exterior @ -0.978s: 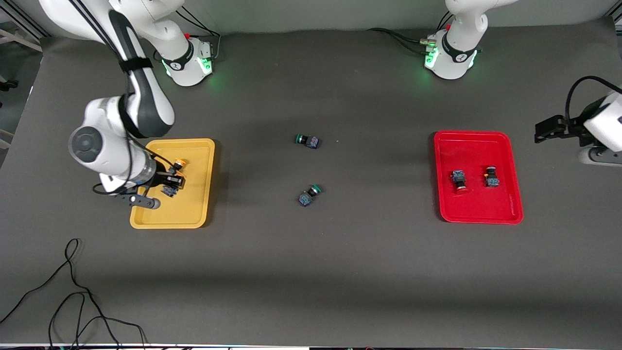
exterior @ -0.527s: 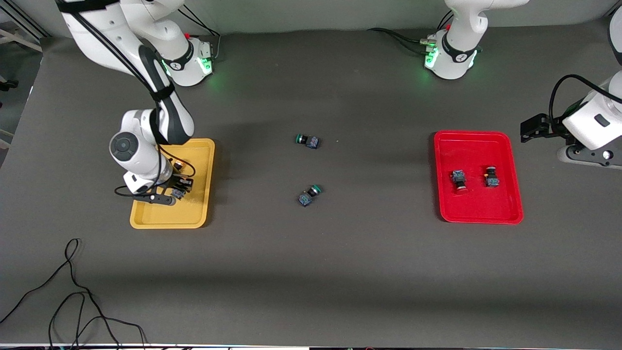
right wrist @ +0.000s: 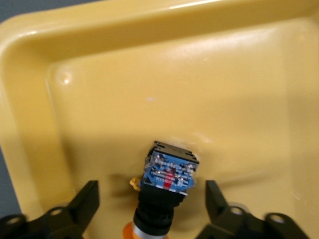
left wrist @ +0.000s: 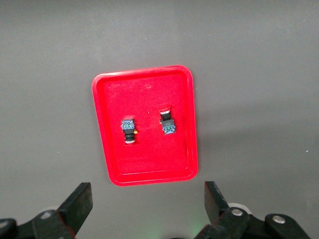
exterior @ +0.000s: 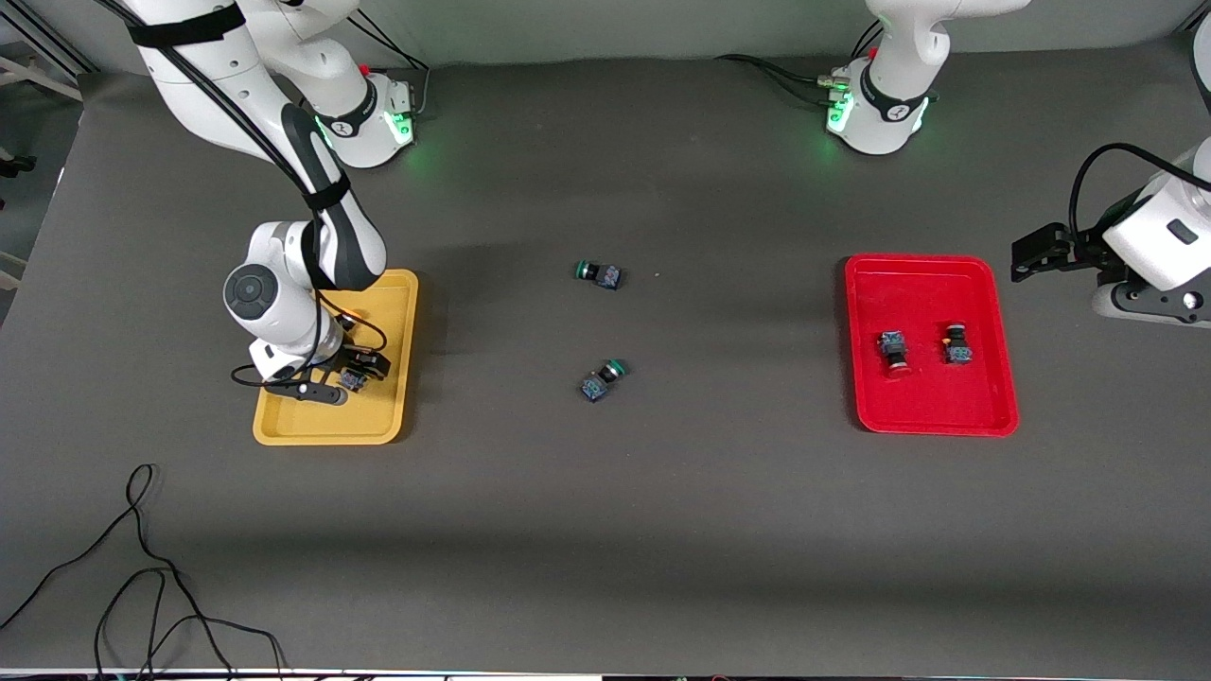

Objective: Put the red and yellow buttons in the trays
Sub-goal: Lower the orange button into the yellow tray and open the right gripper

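Cable [exterior: 123,577] loops nearest on matte grey table [exterior: 605,492]; glossy yellow tray [exterior: 388,416] holds yellow button [right wrist: 167,186] between right end effector's [right wrist: 149,201] fingers, just released; red tray [left wrist: 107,149], two buttons [left wrist: 128,130]; left end effector [left wrist: 148,204] open, waiting

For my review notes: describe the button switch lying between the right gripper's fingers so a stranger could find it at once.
Start at the yellow tray at the right arm's end of the table. Low over it sits the right gripper, fingers open, and the switch lies in the tray between them. Its orange-yellow cap sets it apart from the green-capped switches mid-table.
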You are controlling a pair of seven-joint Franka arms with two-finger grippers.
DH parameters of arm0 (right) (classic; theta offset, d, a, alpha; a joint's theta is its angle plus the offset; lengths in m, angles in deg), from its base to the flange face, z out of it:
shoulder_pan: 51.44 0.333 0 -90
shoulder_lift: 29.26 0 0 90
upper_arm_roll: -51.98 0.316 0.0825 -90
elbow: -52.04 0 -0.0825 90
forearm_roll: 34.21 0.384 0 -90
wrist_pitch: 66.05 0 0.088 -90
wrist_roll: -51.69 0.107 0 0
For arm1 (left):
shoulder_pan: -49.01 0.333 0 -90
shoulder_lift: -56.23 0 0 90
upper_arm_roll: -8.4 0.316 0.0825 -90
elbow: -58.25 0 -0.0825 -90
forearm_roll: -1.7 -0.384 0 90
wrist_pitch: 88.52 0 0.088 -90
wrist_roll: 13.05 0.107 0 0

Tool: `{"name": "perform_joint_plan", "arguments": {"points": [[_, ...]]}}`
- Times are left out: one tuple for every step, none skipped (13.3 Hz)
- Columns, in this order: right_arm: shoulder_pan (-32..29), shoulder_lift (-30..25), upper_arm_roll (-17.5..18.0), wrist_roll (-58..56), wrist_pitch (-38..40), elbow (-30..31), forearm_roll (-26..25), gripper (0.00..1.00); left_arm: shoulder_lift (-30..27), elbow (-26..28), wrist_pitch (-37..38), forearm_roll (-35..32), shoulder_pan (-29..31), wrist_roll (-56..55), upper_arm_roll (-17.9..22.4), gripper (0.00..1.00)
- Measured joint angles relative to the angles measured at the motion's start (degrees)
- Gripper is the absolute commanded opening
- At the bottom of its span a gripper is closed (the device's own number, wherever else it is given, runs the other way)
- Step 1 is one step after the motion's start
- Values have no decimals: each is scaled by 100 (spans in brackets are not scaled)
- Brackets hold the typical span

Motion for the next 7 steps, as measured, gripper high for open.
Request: {"name": "perform_joint_plan", "arguments": {"points": [[0,-39,0,-23,9,-17,29,100,0,0,1,5,-2,-2,0,100],[-2,-119,-1,-27,75,-42,44,100,0,0,5,7,-4,-4,0,100],[-10,-251,-6,-27,251,-90,54,100,0,0,11,8,-7,-8,0,100],[-29,-442,-12,-28,474,-146,59,100,0,0,19,9,-10,-12,0,100],[-53,-666,-17,-31,720,-203,60,100,-1,0,25,10,-13,-15,0,100],[-91,-913,-17,-36,1022,-280,60,100,-3,0,26,11,-14,-16,0,100],[-140,-1147,-18,-57,1415,-392,60,100,-4,0,27,11,-14,-18,0,100]]}}
